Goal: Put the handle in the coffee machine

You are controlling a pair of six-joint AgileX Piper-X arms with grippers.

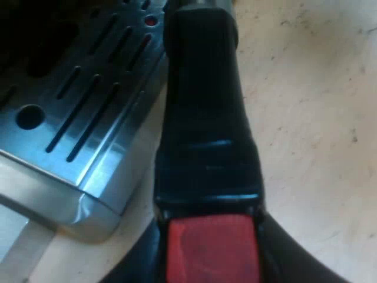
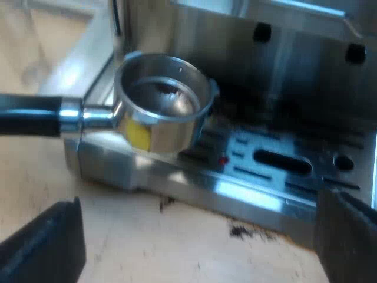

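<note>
The metal holder (image 2: 162, 109) hangs level above the corner of the espresso machine's drip tray (image 2: 265, 171), its round basket open upward and below the machine's front (image 2: 294, 65). Its dark handle (image 1: 203, 118) runs away from the machine and ends in red (image 1: 212, 247). My left gripper (image 1: 209, 262) is shut on that handle near the red end, one black finger (image 1: 294, 256) on each side. My right gripper (image 2: 194, 247) is open above the table before the tray, its fingers (image 2: 47, 242) wide apart with nothing between them.
The slotted steel drip tray (image 1: 88, 118) lies beside the handle. The pale table (image 1: 318, 118) stretches past it. Dark coffee grounds (image 2: 241, 232) are scattered on the table by the tray's edge.
</note>
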